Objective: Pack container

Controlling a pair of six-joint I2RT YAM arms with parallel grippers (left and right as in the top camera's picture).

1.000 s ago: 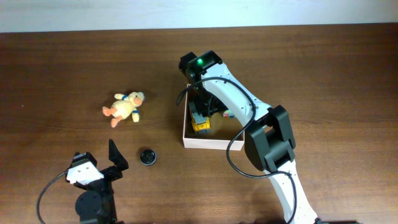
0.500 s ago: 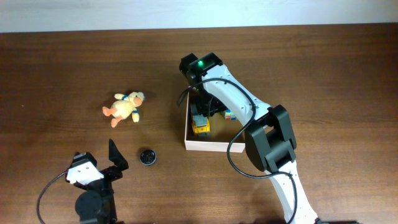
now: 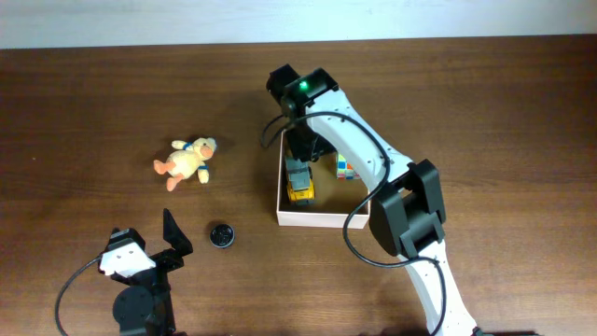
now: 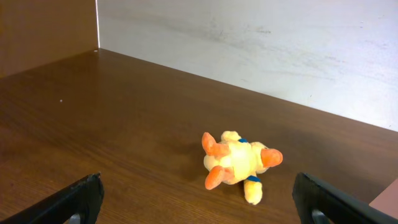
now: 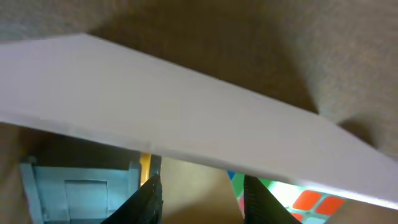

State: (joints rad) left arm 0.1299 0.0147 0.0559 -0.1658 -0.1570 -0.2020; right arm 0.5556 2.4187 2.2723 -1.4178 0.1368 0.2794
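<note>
the right arm (image 3: 350, 140) reaches far forward from its base, elbow bent, wrist tipped downward with a green light (image 3: 301, 90) lit on top. the right gripper (image 5: 202, 200) points down, its dark fingers (image 5: 149, 199) parted with nothing between them. the left arm (image 3: 140, 289) sits folded low by its base; the left gripper (image 4: 199, 196) is spread wide, holding nothing.

A dark wooden table (image 3: 466, 93) meets a pale, scuffed wall (image 4: 280, 50).
</note>
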